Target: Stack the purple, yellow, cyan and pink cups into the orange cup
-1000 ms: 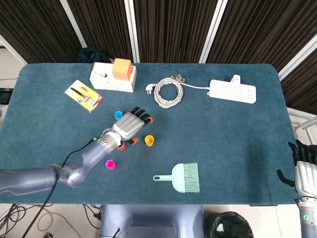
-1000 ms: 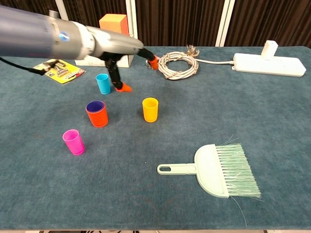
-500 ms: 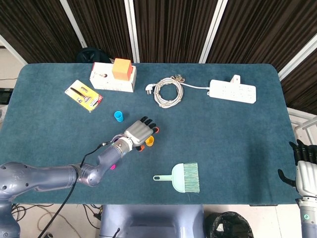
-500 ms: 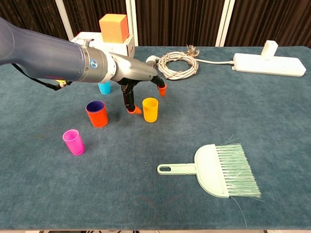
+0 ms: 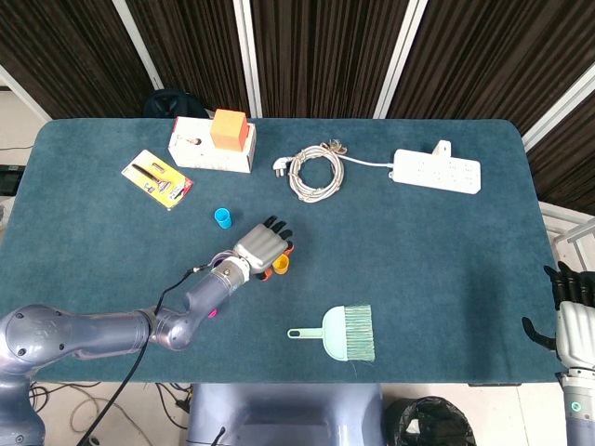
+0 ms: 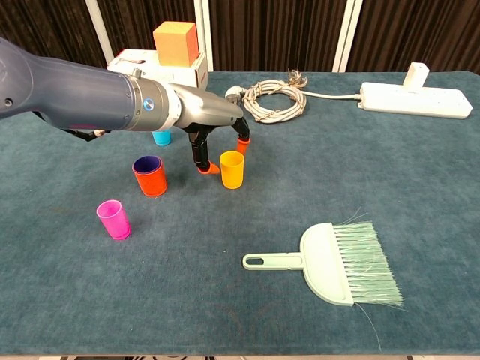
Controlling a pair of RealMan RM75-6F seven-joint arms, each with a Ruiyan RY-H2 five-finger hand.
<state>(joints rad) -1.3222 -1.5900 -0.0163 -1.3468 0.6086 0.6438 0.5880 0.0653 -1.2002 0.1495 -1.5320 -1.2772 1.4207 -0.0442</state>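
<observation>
Yellow cup (image 6: 232,169) upright, mouth up — left hand (image 6: 214,127) fingers (image 6: 202,163) straddling it

Purple cup (image 6: 148,163) inside orange cup (image 6: 151,181)

Your left robot hand (image 6: 217,135) hangs over the middle of the counter (image 6: 420,195), fingertips (image 6: 202,168) straddling one cup (image 6: 232,169). To that cup's left stands a cup nested in another (image 6: 150,175). Nearer you and further left sits a lone cup (image 6: 113,219). Behind the hand, a fourth cup (image 5: 223,216). Dustpan brush (image 6: 330,262) lies near right, in front. Far edge, left to right: card packet (image 5: 158,178), box with a block on top (image 5: 214,144), coiled cable (image 5: 311,172), power strip (image 5: 437,171). Your right robot hand (image 5: 575,321) stays off the counter's right edge.
</observation>
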